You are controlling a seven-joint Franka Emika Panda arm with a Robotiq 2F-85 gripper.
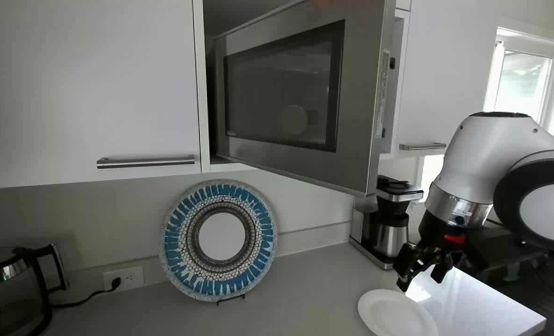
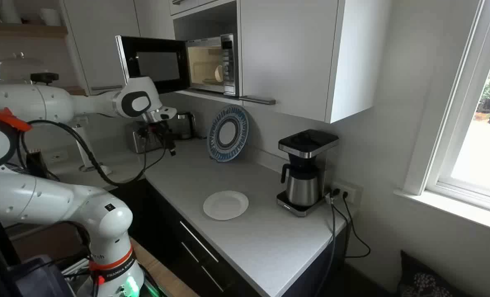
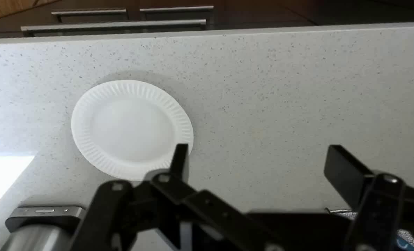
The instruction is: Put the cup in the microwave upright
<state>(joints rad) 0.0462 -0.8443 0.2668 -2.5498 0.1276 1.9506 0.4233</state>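
The silver-grey microwave (image 2: 229, 62) (image 1: 358, 93) is in the wall cabinet with its door swung wide open. A pale rounded object (image 2: 219, 73) shows inside it in an exterior view, partly hidden by the control panel. It may be the cup, but I cannot tell for sure. A faint round shape also shows through the door glass (image 1: 294, 119). My gripper (image 1: 420, 278) (image 2: 166, 142) is open and empty, pointing down above the counter and below the microwave. In the wrist view the fingers (image 3: 257, 153) stand wide apart with only counter between them.
A white paper plate (image 3: 132, 125) (image 2: 226, 205) lies on the counter (image 2: 245, 243). A coffee maker (image 2: 305, 173) stands near the counter's end. A blue patterned plate (image 2: 228, 134) leans against the wall. The open microwave door (image 2: 154, 62) juts out behind the arm's wrist.
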